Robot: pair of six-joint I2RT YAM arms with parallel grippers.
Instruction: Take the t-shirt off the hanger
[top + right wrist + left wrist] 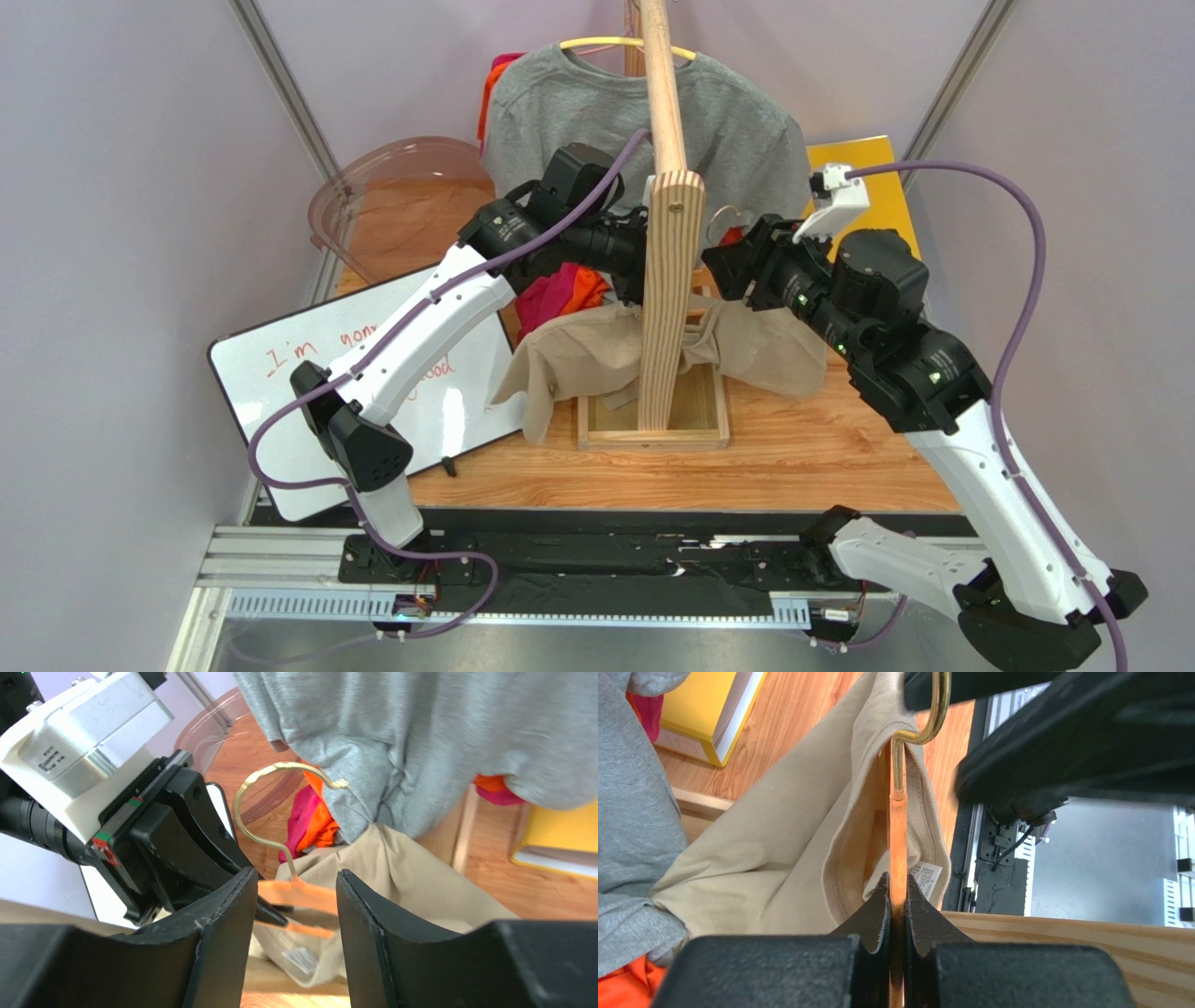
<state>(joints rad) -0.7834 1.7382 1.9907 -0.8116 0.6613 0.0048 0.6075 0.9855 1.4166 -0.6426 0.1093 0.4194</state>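
Note:
The beige t-shirt hangs low around the foot of the wooden stand, with a second fold to the right of the post. In the left wrist view my left gripper is shut on the thin orange hanger just below its brass hook, and the t-shirt's collar drapes round the hanger. In the right wrist view my right gripper is open, its fingers either side of the hanger's neck without touching it. The left gripper's fingertips pinch the hanger there. The t-shirt hangs below.
A wooden stand post rises between the two grippers. A grey t-shirt on a yellow hanger hangs behind. Pink and orange cloth, a clear bin, a whiteboard and a yellow book lie around.

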